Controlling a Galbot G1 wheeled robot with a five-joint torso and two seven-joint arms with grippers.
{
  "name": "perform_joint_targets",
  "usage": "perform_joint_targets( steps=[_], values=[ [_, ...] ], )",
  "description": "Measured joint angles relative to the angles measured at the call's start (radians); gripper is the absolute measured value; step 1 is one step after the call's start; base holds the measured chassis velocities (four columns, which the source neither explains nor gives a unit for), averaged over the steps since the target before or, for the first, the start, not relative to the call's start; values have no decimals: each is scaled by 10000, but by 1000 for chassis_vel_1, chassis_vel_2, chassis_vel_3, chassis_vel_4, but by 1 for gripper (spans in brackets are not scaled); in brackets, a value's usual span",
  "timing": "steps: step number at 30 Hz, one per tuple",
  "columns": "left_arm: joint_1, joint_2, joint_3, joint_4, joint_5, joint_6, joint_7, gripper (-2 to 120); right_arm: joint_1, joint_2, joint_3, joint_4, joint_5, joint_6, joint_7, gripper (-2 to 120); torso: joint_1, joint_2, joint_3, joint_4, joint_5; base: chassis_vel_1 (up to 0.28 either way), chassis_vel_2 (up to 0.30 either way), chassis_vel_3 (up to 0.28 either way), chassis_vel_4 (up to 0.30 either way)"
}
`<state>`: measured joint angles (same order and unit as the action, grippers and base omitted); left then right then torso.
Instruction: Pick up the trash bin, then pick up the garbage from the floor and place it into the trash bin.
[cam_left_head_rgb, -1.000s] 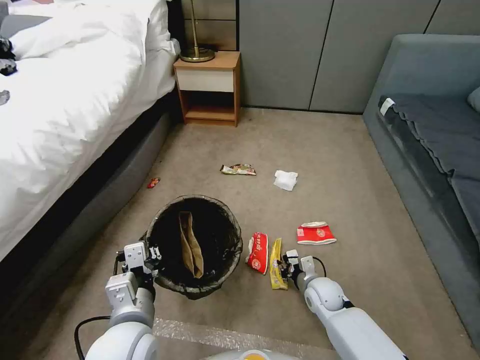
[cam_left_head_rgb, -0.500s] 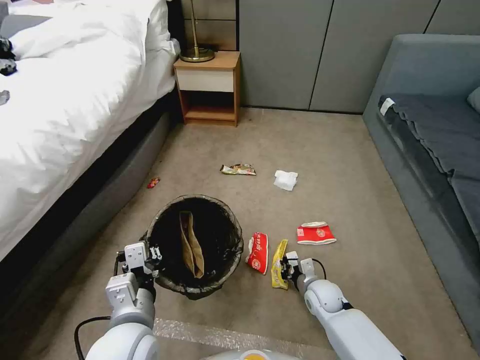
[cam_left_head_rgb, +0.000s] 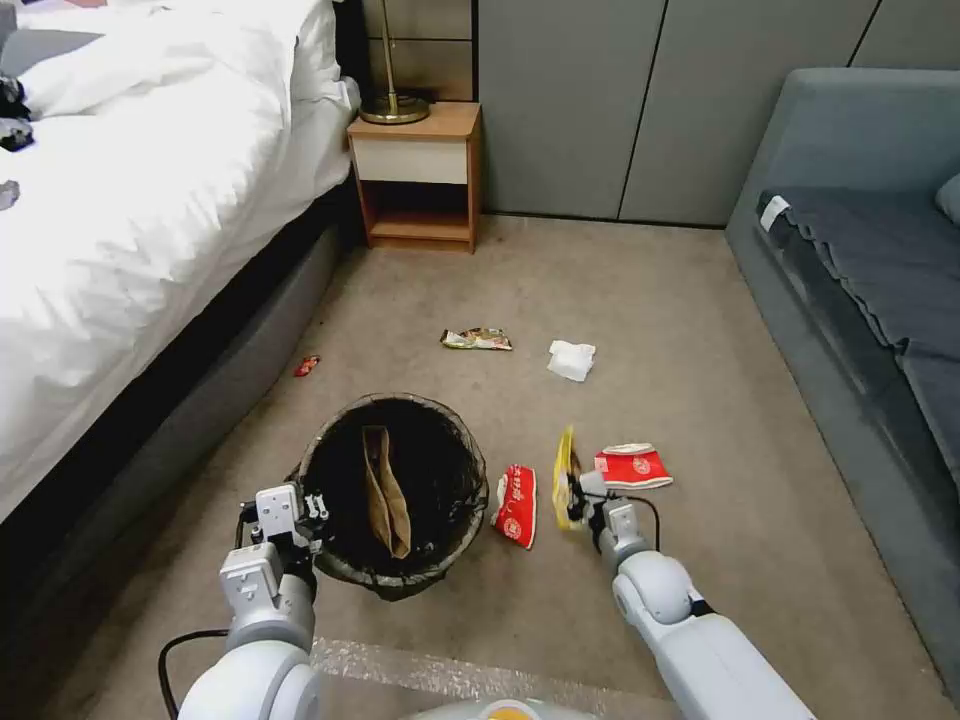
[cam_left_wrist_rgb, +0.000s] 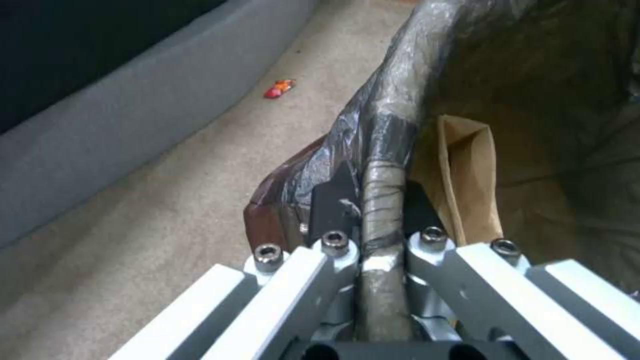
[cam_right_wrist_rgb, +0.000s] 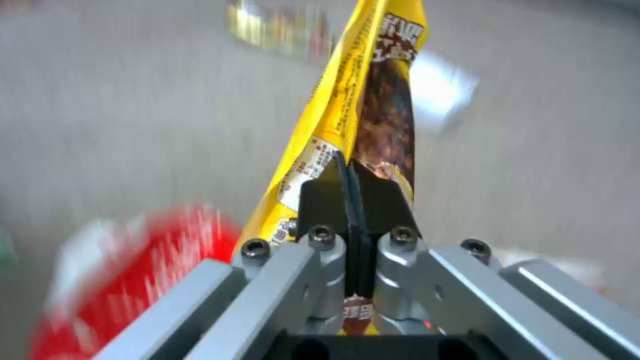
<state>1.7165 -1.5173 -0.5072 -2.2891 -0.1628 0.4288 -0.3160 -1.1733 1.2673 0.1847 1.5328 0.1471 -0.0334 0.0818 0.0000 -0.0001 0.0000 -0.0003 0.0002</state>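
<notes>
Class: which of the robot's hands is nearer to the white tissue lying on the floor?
The right. The right hand holds a yellow wrapper just short of the tissue; the left hand grips the trash bin rim, farther away.

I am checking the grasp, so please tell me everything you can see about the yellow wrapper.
The yellow wrapper is a long, thin snack packet of glossy film, yellow with a brown printed panel and small text. It stands nearly upright, its lower end pinched between the shut black pads of the right gripper. It is right of the trash bin, between two red wrappers on the carpet.
</notes>
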Motion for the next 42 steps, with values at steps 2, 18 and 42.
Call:
perform_joint_targets(
  steps=[2, 18, 42],
  values=[
    [-20, 1, 21, 34, 0, 8, 0, 0, -172, -39, 143, 722, -10, 354, -45, 0, 0, 0, 0, 3, -3, 0, 0, 0, 0],
    [6, 64, 342, 386, 118, 25, -3, 0, -1958, -608, -781, 5963, 141, 2653, -1767, 0, 0, 0, -2, 2, -3, 0, 0, 0, 0],
    [146, 33, 617, 160, 325, -1, -39, 0, -1556, -409, -2587, 3454, -901, 2717, -1404, 0, 0, 0, 0, 3, -2, 0, 0, 0, 0]
  ],
)
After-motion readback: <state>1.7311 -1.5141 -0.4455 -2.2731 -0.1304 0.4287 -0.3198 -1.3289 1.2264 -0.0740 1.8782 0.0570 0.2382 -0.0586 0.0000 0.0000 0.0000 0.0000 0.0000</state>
